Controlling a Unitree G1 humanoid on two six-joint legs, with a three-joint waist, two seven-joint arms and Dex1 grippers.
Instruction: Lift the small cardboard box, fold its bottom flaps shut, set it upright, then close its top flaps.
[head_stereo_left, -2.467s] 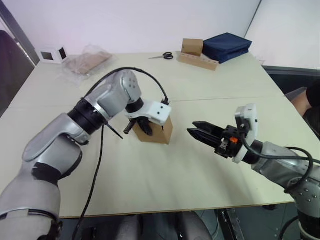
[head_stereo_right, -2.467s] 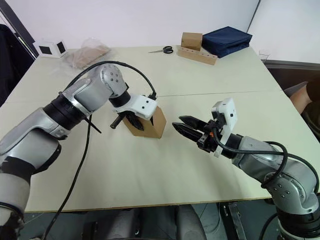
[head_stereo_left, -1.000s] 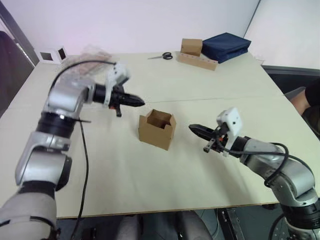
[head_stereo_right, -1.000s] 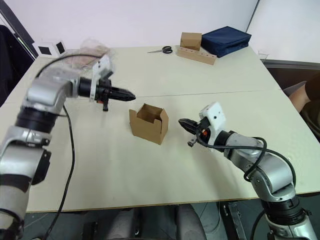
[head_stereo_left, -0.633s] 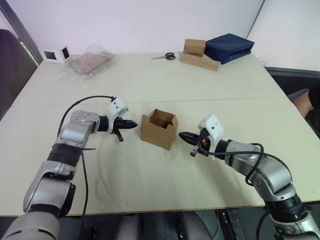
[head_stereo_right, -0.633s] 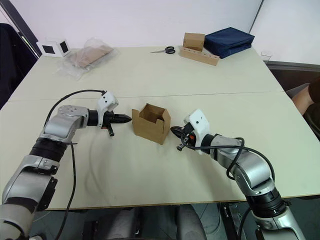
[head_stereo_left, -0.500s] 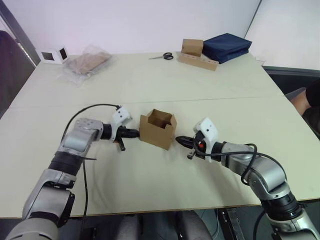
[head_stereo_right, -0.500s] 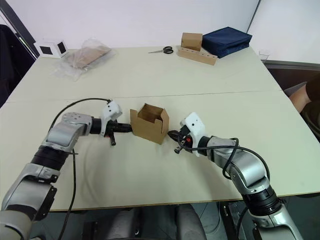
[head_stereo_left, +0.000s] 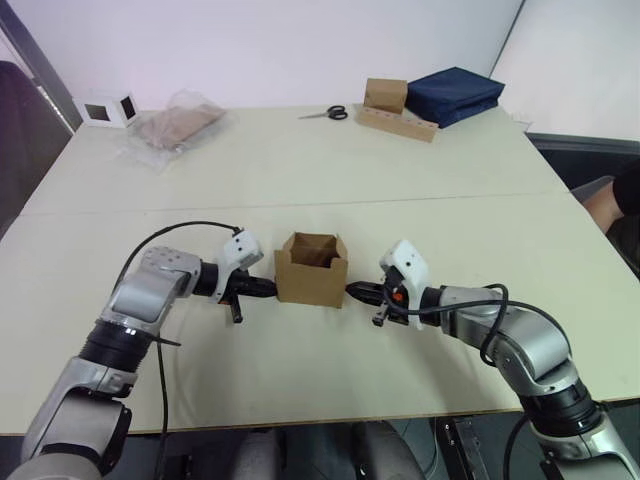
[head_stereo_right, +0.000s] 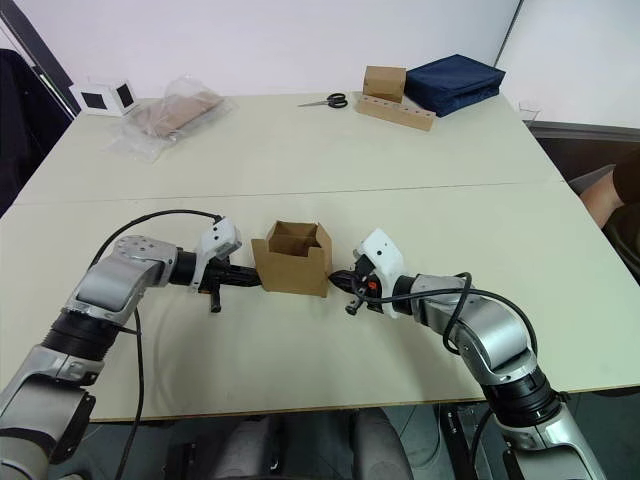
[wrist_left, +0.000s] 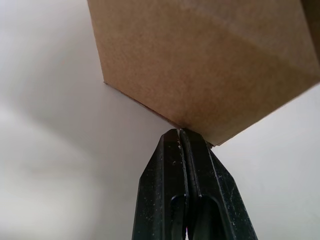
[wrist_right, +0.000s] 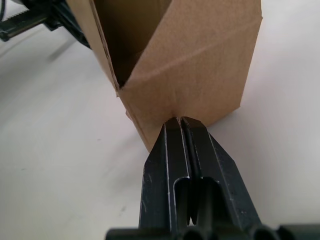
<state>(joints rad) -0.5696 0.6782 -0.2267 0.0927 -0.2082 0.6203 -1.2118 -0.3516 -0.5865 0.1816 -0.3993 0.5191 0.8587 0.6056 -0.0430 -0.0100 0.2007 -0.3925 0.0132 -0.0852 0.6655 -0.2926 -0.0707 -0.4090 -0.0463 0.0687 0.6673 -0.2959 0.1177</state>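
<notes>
Because the small box (head_stereo_left: 311, 268) sits open-topped mid-counter (head_stereo_left: 400, 170) and looks light and thin-walled, press gently. Your left fingers (head_stereo_left: 268, 289) and right fingers (head_stereo_left: 357, 291), both closed and holding nothing, touch its opposite lower sides.

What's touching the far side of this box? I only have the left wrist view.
Observer: The right tool, fingers shut, touches the small cardboard box low down, on the side opposite your left tool.
Operator: Is the top closed?
Observer: No, the top is open, with the flaps standing up.
</notes>
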